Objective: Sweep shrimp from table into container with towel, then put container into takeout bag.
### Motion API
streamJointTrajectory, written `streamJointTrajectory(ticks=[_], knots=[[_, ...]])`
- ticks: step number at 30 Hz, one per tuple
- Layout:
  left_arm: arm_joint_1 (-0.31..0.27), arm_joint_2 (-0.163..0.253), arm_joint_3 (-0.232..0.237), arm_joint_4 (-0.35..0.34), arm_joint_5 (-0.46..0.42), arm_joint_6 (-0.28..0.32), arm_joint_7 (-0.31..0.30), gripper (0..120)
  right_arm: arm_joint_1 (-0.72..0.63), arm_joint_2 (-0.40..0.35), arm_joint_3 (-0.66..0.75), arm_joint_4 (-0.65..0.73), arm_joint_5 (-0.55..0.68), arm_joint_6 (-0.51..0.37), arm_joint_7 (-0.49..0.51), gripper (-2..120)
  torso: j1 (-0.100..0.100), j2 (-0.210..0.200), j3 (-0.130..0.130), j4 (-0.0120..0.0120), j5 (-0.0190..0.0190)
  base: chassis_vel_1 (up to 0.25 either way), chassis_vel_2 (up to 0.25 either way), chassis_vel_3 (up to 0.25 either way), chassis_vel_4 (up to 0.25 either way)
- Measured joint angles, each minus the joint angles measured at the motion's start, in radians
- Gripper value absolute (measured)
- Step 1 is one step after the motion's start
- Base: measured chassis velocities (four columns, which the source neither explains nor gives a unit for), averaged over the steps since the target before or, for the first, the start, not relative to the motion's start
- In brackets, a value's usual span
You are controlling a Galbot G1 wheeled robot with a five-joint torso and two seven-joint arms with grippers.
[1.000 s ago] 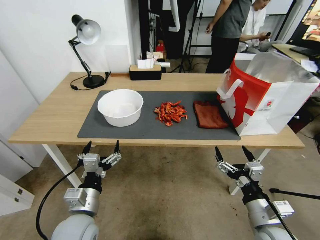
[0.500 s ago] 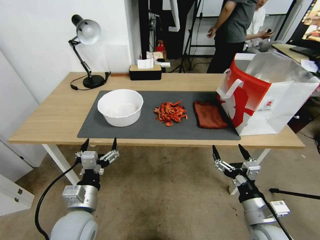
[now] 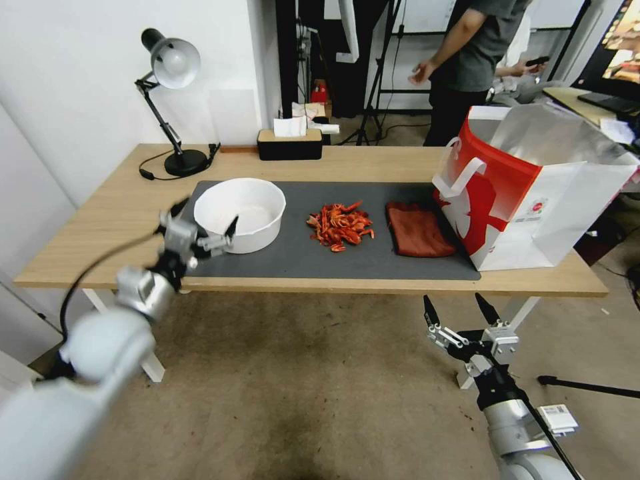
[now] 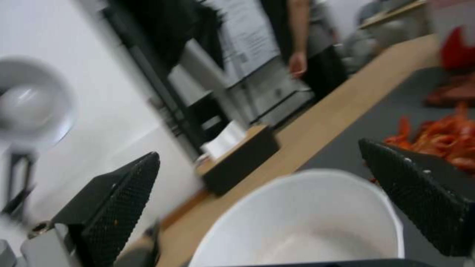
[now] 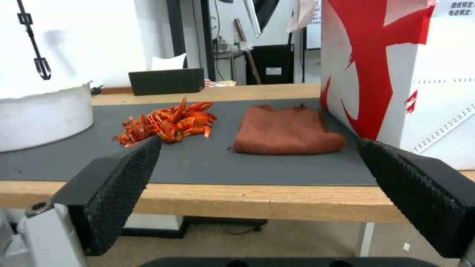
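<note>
The white container stands on the left part of the dark mat on the table. My left gripper is open at the container's near-left side; in the left wrist view the container lies just ahead between the fingers. I cannot tell whether they touch it. The shrimp are heaped mid-mat, and the rust-red towel lies to their right beside the takeout bag. My right gripper hangs open in front of the table's front edge, facing the towel and the shrimp.
A black desk lamp stands at the table's back left, with its cable on the wood. A black tissue box sits at the back middle. A person stands behind the table. The takeout bag's mouth is open and lined with foil.
My left arm has swung up from in front of the table's front edge to the container's near-left side. The right gripper has barely moved.
</note>
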Motion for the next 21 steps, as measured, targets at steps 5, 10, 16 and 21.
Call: streamJointTrajectory(ticks=[5, 10, 16, 21], knots=[[-0.241, 0.071, 0.149, 0.12, -0.039, -0.005, 0.262, 100, -0.002, -0.004, 0.001, 0.005, -0.001, 0.003, 0.0, 100, 0.0, 0.0, 0.0, -0.0011, 0.0, 0.0, 0.0, 0.0, 0.0], [-0.333, 0.128, 0.157, 0.168, 0.021, -0.014, 0.541, 100, 0.027, -0.034, -0.018, -0.005, -0.001, -0.009, 0.002, 100, 0.0, 0.0, 0.0, -0.0004, 0.0012, 0.0, 0.0, 0.0, 0.0], [-0.422, 0.146, 0.239, 0.24, 0.235, -0.029, 0.825, 100, 0.018, -0.067, -0.014, -0.022, 0.011, -0.005, 0.001, 100, 0.0, 0.0, 0.0, -0.0004, -0.0005, 0.0, 0.0, 0.0, 0.0], [-0.5, 0.104, 0.325, 0.289, 0.38, -0.057, 0.853, 100, 0.019, -0.059, -0.016, -0.018, 0.01, -0.004, 0.001, 100, 0.0, 0.0, 0.0, -0.0007, -0.0003, 0.0, 0.0, 0.0, 0.0]])
